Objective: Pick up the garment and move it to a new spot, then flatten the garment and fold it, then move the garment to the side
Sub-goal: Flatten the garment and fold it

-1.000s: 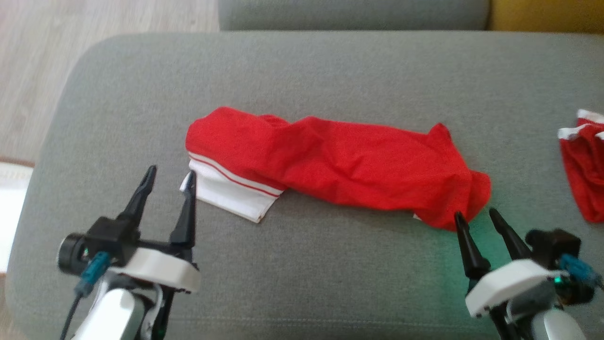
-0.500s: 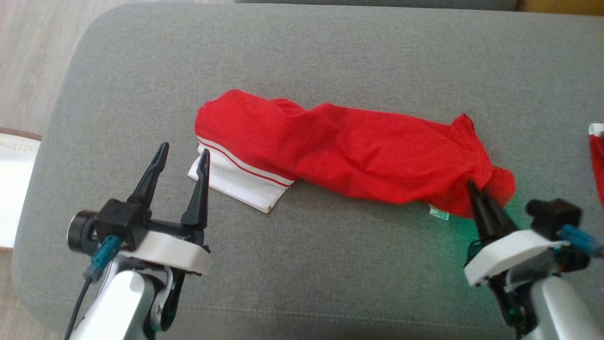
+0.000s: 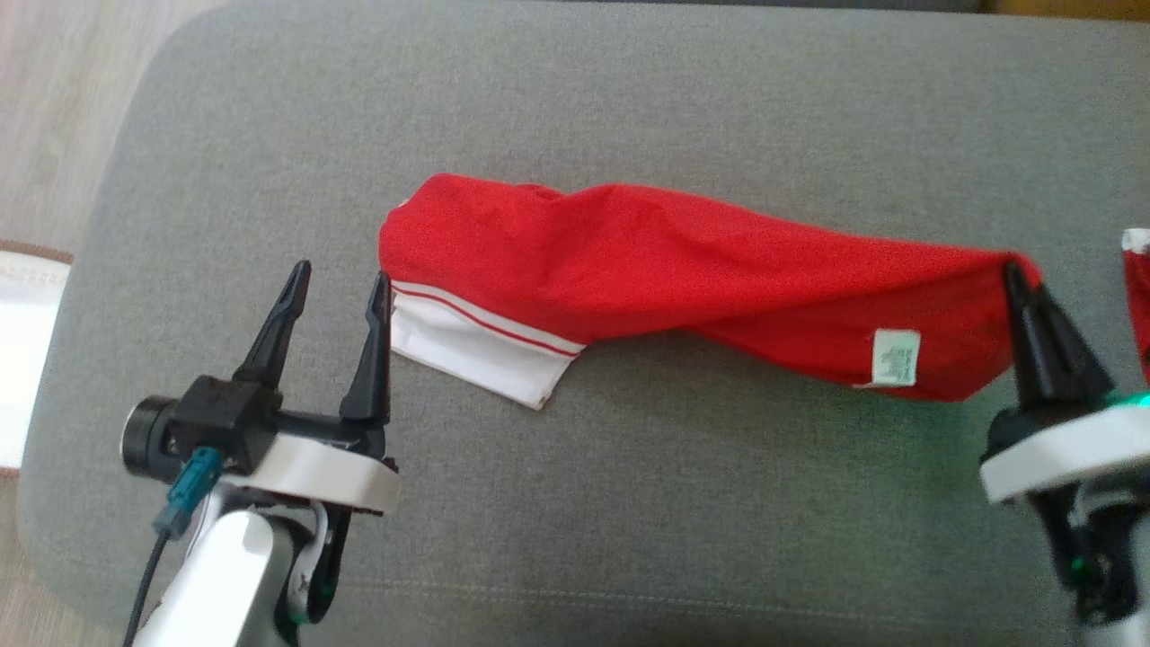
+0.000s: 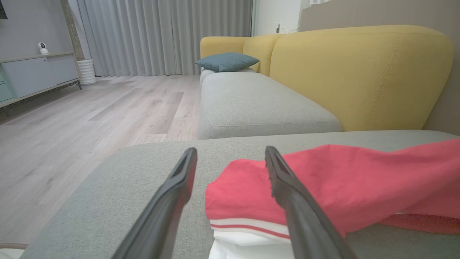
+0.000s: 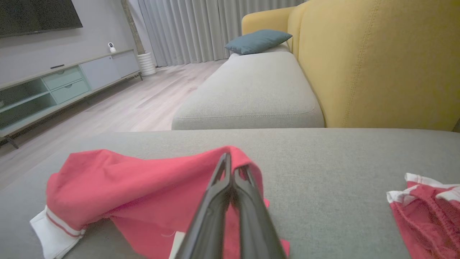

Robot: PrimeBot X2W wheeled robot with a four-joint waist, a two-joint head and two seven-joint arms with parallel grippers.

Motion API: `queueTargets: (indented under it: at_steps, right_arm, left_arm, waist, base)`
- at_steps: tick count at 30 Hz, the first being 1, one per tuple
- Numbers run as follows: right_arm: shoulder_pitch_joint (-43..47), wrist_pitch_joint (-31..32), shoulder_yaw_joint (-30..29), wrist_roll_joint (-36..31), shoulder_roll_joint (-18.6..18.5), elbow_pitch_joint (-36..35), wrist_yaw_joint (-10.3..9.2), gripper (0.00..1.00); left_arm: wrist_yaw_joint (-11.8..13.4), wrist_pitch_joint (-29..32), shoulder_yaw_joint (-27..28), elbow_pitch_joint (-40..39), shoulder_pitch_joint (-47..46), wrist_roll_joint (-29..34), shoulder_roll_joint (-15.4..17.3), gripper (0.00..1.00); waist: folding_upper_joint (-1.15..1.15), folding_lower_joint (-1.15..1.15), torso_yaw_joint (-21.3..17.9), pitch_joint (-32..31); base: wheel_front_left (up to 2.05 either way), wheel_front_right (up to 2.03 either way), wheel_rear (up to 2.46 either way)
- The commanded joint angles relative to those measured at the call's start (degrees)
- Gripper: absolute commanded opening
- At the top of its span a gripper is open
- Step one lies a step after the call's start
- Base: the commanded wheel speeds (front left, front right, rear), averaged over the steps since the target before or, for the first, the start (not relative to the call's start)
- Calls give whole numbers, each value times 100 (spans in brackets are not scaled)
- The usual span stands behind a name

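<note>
While a long red garment (image 3: pixel 683 270) lies stretched across a grey sofa cushion (image 3: pixel 629 108), the right pincer (image 3: pixel 1017 274) is clamped together on its right end. That end is held raised off the cushion, and a small pale label (image 3: pixel 897 358) shows on its underside. The garment's left end rests on the cushion, with a white band (image 3: pixel 476 350) edged by a red stripe beneath it. The left pincer (image 3: pixel 341 273) has its fingers apart, gripping nothing, one finger just beside the band's corner. A second red-and-white garment (image 3: pixel 1136 305) lies at the far right, apart from the first.
</note>
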Motion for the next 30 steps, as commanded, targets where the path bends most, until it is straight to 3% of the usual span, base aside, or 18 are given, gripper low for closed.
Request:
queueTargets:
  at_steps: [1,10,16,17,18,19,24,30]
  right_arm:
    - [-476,58,63,78,-273,-87,37,0]
    - [-1750,34,491,567,-892,1335,37,0]
    - [-2252,-270,844,815,-1074,2301,37,0]
    - [-2322,-363,904,857,-1088,2460,37,15]
    - [-2373,-462,955,887,-1101,2601,37,88]
    - [-2408,-573,989,913,-1108,2720,37,100]
    - [-2269,-1212,856,802,-1121,2930,37,100]
    - [-1536,-1676,310,92,-1012,2211,37,100]
  left_arm:
    - [-18,-44,279,-235,-275,86,46,100]
    - [-131,-44,282,-222,-648,263,-185,100]
    - [-214,-44,300,-157,-795,358,-322,100]
    - [-229,-44,314,-142,-810,374,-341,100]
    - [-242,-44,328,-129,-820,392,-359,100]
    - [-253,-44,342,-115,-824,410,-376,100]
    - [-293,-44,414,-40,-741,486,-425,100]
    - [-317,-45,494,17,-505,536,-418,100]
  waist:
    - [0,0,59,122]
    - [0,0,290,643]
    - [0,0,329,790]
    - [0,0,323,805]
    - [0,0,314,812]
    - [0,0,303,810]
    - [0,0,204,662]
    - [0,0,50,360]
  base:
    - [0,0,0]
    - [0,0,0]
    - [0,0,0]
    - [0,0,0]
    - [0,0,0]
    - [0,0,0]
    - [0,0,0]
    - [0,0,0]
